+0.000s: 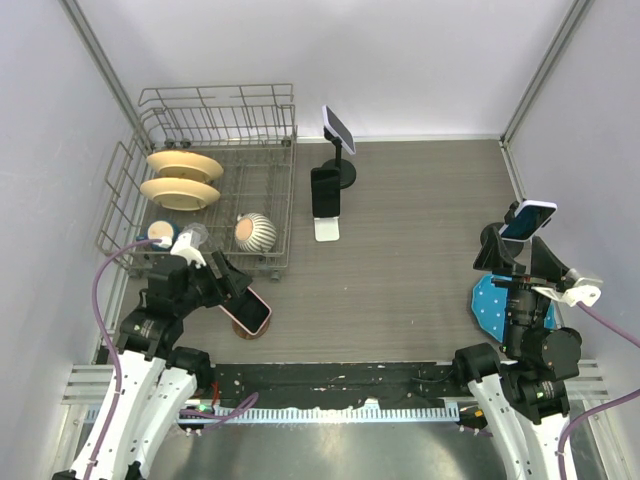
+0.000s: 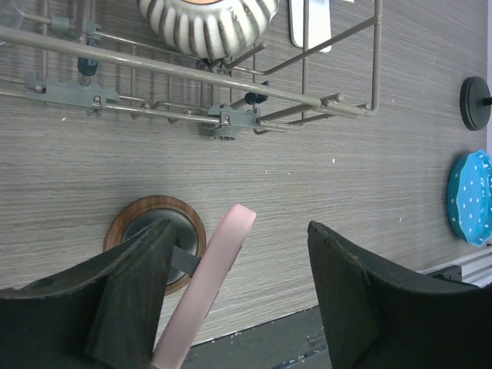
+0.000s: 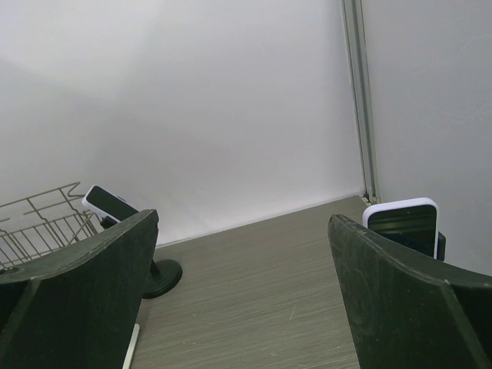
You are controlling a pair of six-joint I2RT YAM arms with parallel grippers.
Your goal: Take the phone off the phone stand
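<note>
Pink phone (image 2: 207,288) leans on round wood-rimmed stand (image 2: 123,223) by dish rack (image 2: 338,104); left gripper (image 2: 240,246) jaws apart, straddling it, unclamped; right gripper (image 3: 242,223) spread wide

rack (image 1: 215,100) at back left; phone (image 1: 254,311) on round stand (image 2: 123,223) just before it; tall stand (image 1: 346,178) behind centre; dish (image 1: 487,305) at right, another phone (image 1: 527,219) behind it
</note>
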